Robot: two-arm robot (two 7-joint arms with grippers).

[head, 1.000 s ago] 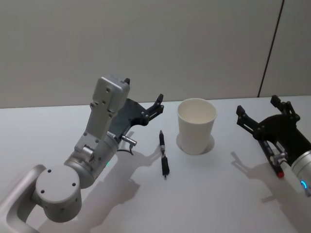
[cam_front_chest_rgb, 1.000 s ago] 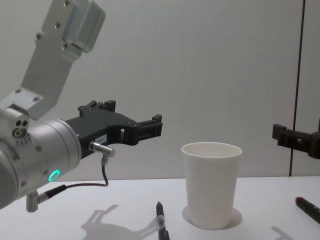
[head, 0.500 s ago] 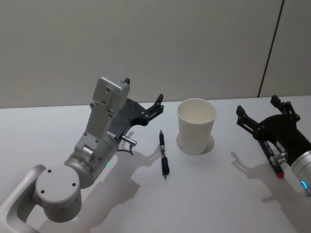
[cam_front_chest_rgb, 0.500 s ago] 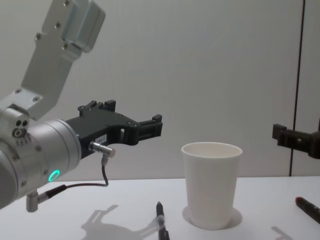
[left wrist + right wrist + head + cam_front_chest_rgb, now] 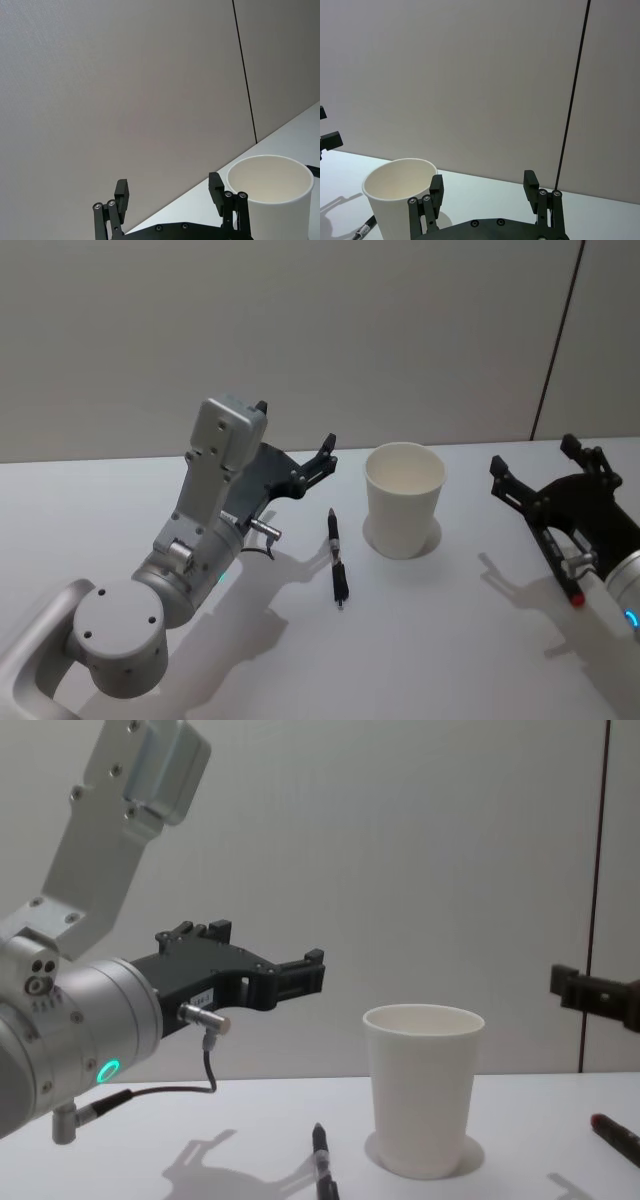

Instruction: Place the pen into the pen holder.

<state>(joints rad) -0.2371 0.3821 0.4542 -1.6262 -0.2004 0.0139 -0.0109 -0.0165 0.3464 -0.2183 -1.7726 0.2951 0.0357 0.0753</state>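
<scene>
Pen [image 5: 336, 560] flat, axis running away from robot, beside pen holder [image 5: 403, 500] | both jaws spread, empty

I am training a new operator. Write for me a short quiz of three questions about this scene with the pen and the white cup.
1. True or false: the pen already stands in the pen holder.
2. Where does the pen lie? A) flat on the table, to the robot's left of the pen holder; B) across the holder's rim; C) to the holder's right.
3. Fill in: the left claw and the right claw are both ___ (open or shut).
Key: 1 false; 2 A; 3 open.
</scene>
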